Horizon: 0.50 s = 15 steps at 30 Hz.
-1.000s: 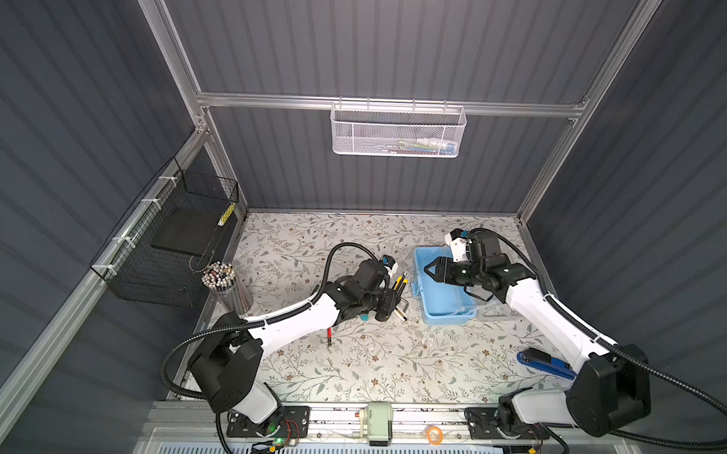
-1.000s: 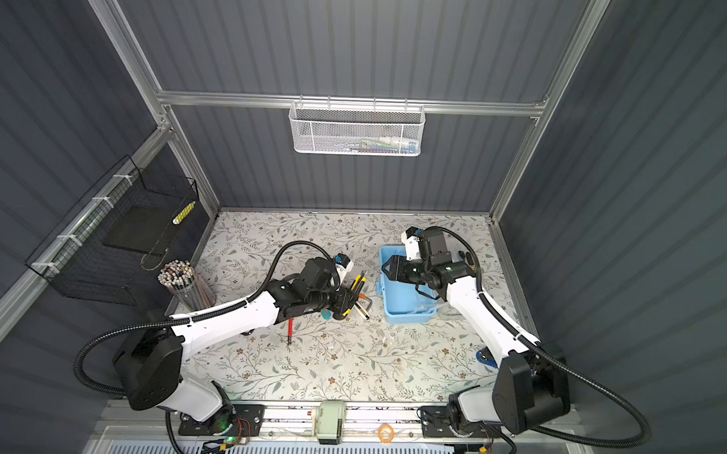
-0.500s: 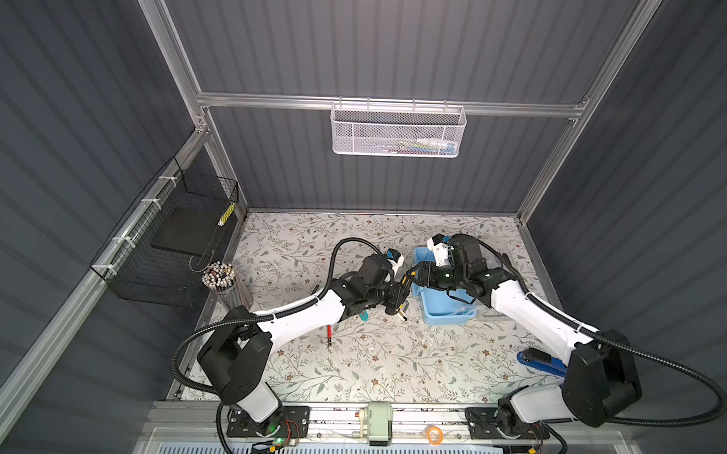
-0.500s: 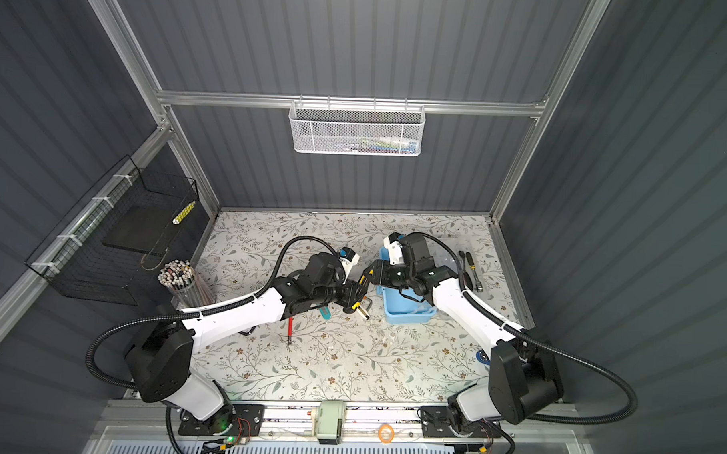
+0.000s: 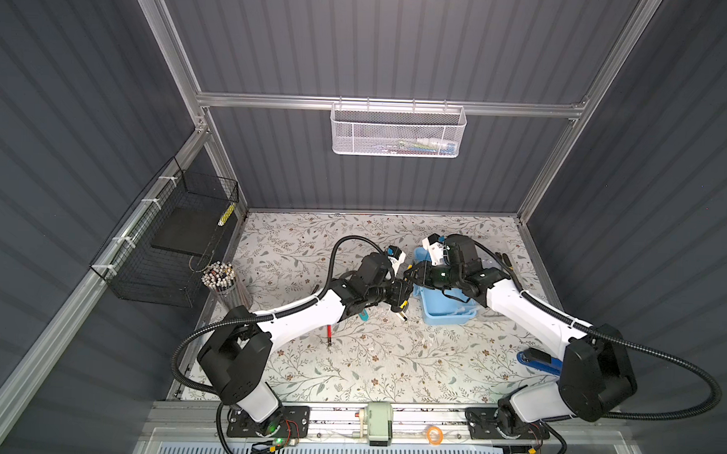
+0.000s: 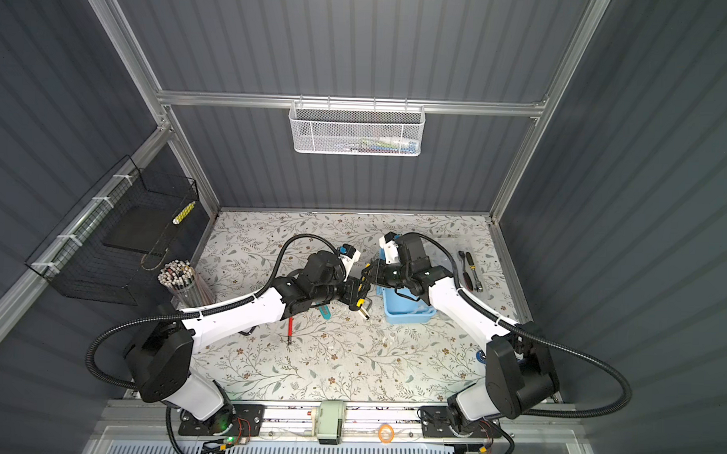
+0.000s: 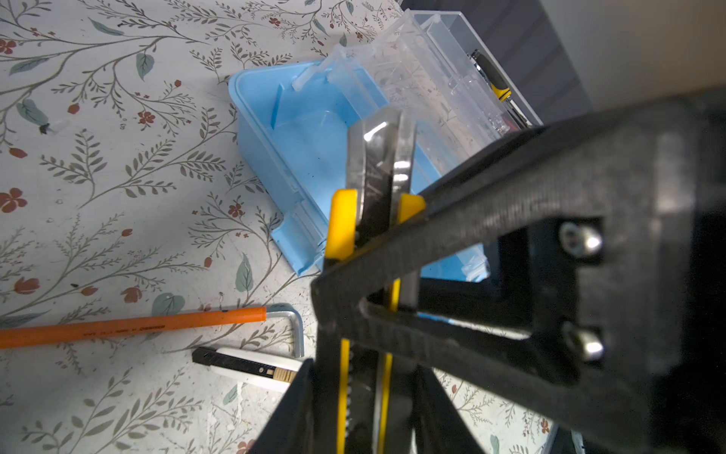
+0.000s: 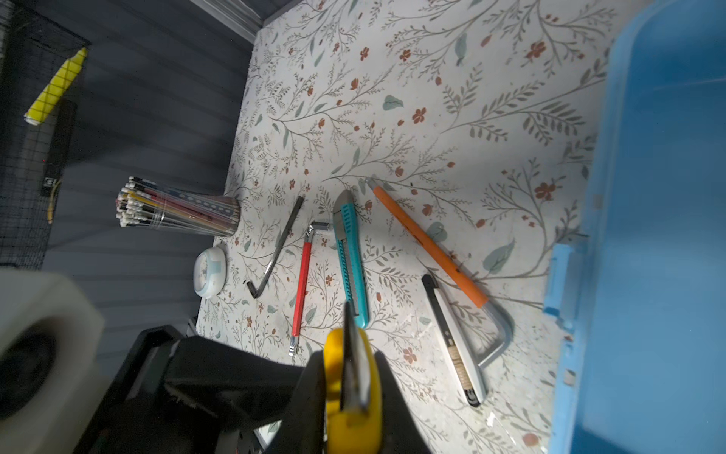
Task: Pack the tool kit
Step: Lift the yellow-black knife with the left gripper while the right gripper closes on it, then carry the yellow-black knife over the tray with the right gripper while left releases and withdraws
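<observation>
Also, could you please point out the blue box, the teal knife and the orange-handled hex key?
blue box [image 7: 306, 141]: left wrist view, bare inner floor.
teal knife [image 8: 351, 259]: right wrist view, middle of its body.
orange-handled hex key [image 8: 428, 245]: right wrist view, orange sleeve.

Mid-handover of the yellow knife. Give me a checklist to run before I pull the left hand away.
1. Right hand closed on yellow knife: ok.
2. Left hand grip released: cannot tell.
3. Blue box, clear lid open: ok.
4. Room in the box for the knife: ok.
5. Orange hex key and white knife packed: not ok, both lie on the table.
</observation>
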Motion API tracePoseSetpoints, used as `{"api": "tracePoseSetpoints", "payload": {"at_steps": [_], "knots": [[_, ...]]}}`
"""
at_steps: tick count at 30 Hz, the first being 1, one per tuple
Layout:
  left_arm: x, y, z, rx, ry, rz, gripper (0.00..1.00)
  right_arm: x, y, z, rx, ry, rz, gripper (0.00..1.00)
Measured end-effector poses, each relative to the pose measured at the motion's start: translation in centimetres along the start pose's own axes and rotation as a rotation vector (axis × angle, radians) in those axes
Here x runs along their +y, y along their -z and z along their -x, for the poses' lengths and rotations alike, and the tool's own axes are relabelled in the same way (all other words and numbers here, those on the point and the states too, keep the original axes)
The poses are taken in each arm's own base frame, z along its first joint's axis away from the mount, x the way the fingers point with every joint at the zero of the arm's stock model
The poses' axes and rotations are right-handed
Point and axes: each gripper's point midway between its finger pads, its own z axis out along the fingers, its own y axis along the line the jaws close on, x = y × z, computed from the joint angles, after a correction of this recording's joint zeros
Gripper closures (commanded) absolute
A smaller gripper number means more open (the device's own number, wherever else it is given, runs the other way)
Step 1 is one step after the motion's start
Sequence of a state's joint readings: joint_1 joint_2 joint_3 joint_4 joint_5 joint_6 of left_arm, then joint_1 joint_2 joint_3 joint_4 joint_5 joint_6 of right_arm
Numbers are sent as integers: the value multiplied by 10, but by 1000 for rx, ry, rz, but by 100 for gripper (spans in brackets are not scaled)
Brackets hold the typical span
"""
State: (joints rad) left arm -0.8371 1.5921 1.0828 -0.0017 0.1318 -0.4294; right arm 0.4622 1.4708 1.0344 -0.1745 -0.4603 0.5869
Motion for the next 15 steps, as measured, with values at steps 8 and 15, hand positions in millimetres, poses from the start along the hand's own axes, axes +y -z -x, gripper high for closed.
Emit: {"api": "tracePoseSetpoints", "payload": {"at_steps": [8,15], "knots": [[6,3,4,-20,13,34,18,-9,7,-4,25,13,-65,94],[24,29,12,-75,29,100,8,-5,53,31,-52,88,-156,93]]}}
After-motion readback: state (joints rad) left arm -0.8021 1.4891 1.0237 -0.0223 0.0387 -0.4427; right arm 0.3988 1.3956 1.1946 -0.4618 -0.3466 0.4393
